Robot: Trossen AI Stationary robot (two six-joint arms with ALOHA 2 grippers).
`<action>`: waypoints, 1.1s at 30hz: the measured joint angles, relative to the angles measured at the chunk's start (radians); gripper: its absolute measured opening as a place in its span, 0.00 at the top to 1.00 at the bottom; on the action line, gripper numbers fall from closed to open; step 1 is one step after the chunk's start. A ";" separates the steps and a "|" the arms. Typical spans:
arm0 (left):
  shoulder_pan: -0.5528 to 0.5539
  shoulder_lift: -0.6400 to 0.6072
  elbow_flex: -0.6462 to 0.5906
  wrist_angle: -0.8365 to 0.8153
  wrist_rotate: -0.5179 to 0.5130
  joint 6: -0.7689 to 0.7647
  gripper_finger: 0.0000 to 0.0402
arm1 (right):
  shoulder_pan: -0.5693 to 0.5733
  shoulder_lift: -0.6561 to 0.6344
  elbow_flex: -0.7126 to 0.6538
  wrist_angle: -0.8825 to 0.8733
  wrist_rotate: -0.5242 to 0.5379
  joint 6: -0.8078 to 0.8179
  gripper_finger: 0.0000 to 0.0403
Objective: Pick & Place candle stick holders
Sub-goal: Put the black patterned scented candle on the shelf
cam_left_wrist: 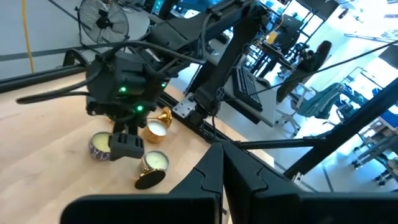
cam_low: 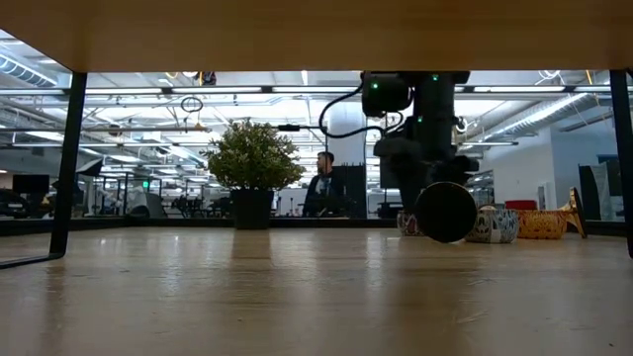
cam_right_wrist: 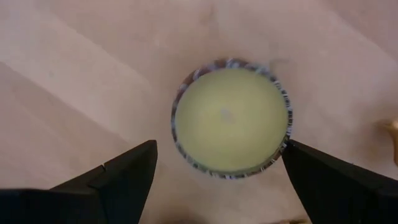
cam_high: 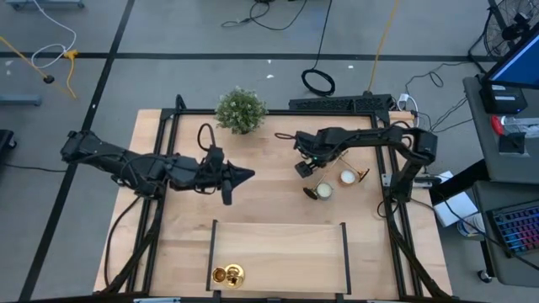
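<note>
Right claw (cam_high: 305, 167) hangs with its fingers spread wide over the right half of the pale wooden bench (cam_high: 278, 244), holding nothing. In the right wrist view a round candle with pale yellow wax in a patterned cup (cam_right_wrist: 231, 118) lies directly below, between the two dark fingertips (cam_right_wrist: 124, 171) and touching neither. Beside it on the bench stand a second round candle in a silvery mosaic cup (cam_high: 323, 190), a third gold-cupped candle (cam_high: 346, 178), and a slim gold candlestick holder lying on its side (cam_high: 363, 175) just to their right. Two more shiny gold candlestick holders (cam_high: 227, 274) sit together on the raised shelf at the near edge of the bench, well apart from the right claw. Left claw (cam_high: 248, 176) is pressed together and empty, held over the middle of the bench. A bushy green potted plant (cam_high: 241, 110) stands at the far edge.
</note>
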 joint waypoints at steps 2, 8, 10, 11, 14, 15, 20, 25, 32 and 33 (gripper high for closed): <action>-0.001 0.000 0.000 0.000 0.000 -0.002 0.99 | 0.000 0.000 0.000 0.024 0.013 0.000 0.15; -0.001 0.000 0.000 0.000 -0.002 -0.003 0.98 | -0.009 -0.001 0.000 0.057 0.013 -0.017 0.15; -0.001 0.000 0.000 0.000 -0.003 -0.003 0.99 | -0.009 -0.001 0.000 0.064 0.014 -0.023 0.15; -0.001 0.000 0.000 0.000 -0.003 -0.003 0.99 | -0.009 -0.001 0.000 0.067 0.014 -0.028 0.15; 0.000 0.000 0.000 0.000 -0.004 -0.003 0.99 | -0.009 -0.001 0.000 0.085 0.015 -0.044 0.15; 0.001 0.000 0.000 0.000 -0.006 -0.003 0.98 | -0.009 -0.001 0.000 0.091 0.015 -0.046 0.15; 0.001 0.000 0.000 0.000 -0.012 -0.002 0.99 | -0.009 -0.001 0.000 0.106 0.016 -0.046 0.15; 0.001 0.000 0.000 0.000 -0.013 -0.002 0.98 | -0.009 0.011 0.000 0.114 0.016 -0.046 0.15; 0.001 0.000 0.000 0.001 -0.013 -0.004 0.99 | -0.009 0.076 0.000 0.115 -0.014 -0.044 0.15; 0.001 0.000 0.000 0.003 -0.013 -0.006 0.98 | -0.009 0.082 0.000 0.114 -0.014 -0.045 0.15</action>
